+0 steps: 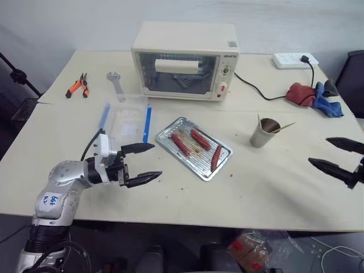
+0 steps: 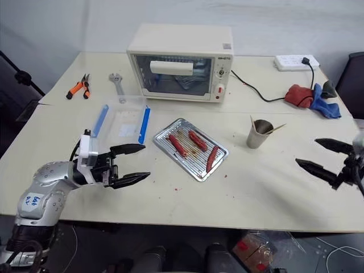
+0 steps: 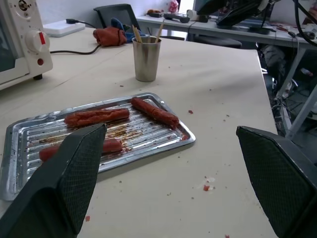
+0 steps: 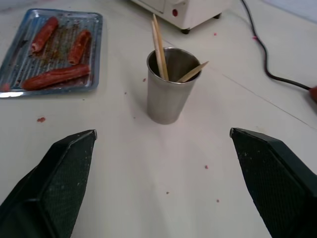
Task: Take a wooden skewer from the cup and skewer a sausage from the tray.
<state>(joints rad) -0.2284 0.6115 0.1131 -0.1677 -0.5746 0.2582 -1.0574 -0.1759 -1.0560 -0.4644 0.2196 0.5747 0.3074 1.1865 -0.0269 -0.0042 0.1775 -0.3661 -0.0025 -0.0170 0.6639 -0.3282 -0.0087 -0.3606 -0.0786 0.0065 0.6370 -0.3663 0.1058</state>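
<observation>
The shiny metal tray [image 1: 193, 160] lies mid-table with three reddish-brown sausages on it. The slim, slightly bent sausage [image 1: 216, 157] is the one nearest the cup. To the tray's right stands the metal cup [image 1: 264, 133], with wooden skewers [image 4: 158, 47] sticking out of it. My left gripper [image 1: 156, 160] hovers open and empty just left of the tray, pointing toward it. At the table's right edge my right gripper [image 1: 318, 151] is open and empty too. It points at the cup from a short way off.
A cream toaster oven [image 1: 185, 60] stands behind the tray, its cable running to a power strip [image 1: 294, 60]. A clear plastic box with blue clips [image 1: 126, 119] sits left of the tray. Pliers [image 1: 77, 86] and a wrench [image 1: 115, 82] lie far left; red and blue cloths [image 1: 310, 95] lie far right.
</observation>
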